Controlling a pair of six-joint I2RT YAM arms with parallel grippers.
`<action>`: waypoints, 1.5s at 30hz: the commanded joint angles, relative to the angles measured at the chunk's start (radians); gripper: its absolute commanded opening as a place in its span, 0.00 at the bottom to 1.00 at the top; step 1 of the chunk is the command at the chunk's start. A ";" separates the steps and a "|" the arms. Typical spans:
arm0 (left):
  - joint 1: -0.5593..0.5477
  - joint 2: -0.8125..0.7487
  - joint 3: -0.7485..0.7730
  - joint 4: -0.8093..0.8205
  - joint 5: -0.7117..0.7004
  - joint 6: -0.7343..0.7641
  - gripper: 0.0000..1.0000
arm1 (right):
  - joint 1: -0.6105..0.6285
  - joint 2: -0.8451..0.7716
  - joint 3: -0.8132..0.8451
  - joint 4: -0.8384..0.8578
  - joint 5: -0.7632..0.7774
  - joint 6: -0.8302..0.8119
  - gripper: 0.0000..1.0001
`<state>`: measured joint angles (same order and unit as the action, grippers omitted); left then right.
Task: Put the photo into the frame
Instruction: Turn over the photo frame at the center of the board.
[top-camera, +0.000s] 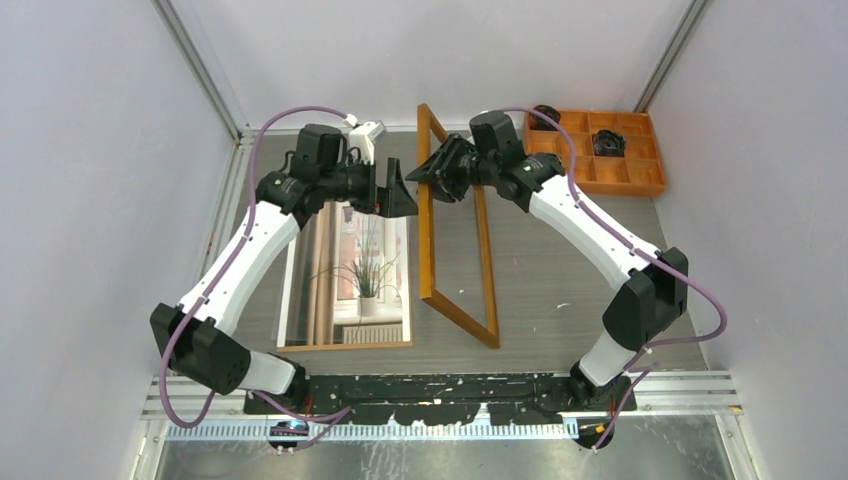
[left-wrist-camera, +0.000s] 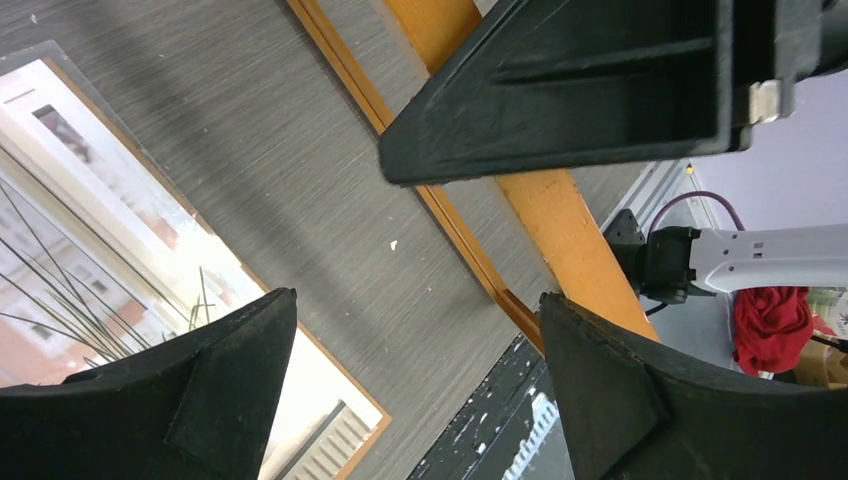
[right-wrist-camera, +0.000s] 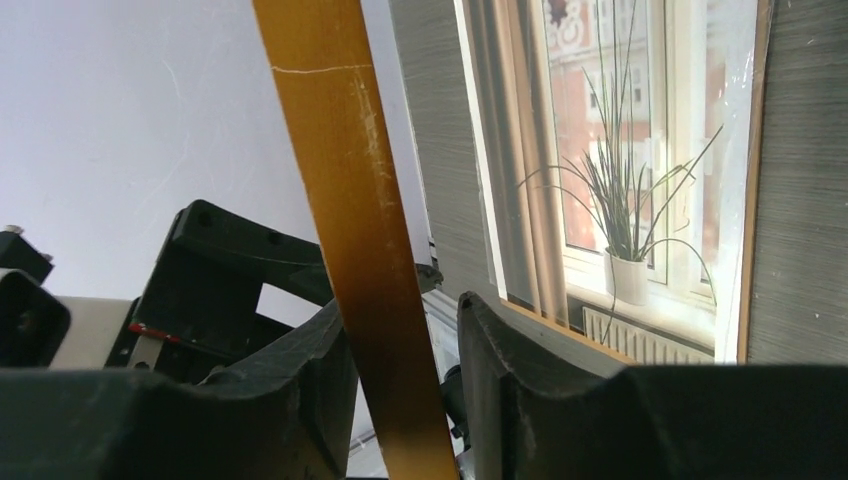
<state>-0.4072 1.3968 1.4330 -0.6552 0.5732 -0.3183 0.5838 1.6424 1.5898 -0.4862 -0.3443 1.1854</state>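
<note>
The photo (top-camera: 360, 270) of a spiky plant at a window lies flat on the table at the left; it also shows in the left wrist view (left-wrist-camera: 90, 250) and the right wrist view (right-wrist-camera: 620, 150). The orange-brown frame (top-camera: 465, 320) stands tilted up on its long edge, right of the photo. My right gripper (top-camera: 425, 172) is shut on the frame's raised rail (right-wrist-camera: 350, 180) near its middle. My left gripper (top-camera: 405, 195) is open and empty, just left of that rail (left-wrist-camera: 560, 230), over the photo's far end.
A thin brown board edge (top-camera: 345, 347) shows under the photo's near side. An orange compartment tray (top-camera: 625, 187) with dark items sits at the back right. White walls close in both sides. The arm bases' rail runs along the near edge.
</note>
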 joint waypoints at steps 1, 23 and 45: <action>-0.004 -0.013 -0.009 0.057 0.051 -0.031 0.93 | 0.024 0.018 0.042 0.034 0.016 0.018 0.44; 0.402 -0.165 -0.044 -0.155 0.089 0.135 1.00 | 0.070 0.114 0.194 0.436 -0.057 0.310 0.05; 0.128 -0.026 -0.259 0.052 -0.173 0.134 1.00 | -0.040 0.107 -0.285 1.335 -0.291 0.682 0.12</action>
<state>-0.2153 1.3346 1.1828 -0.6743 0.5091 -0.2050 0.5678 1.8069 1.3579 0.6353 -0.5812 1.8050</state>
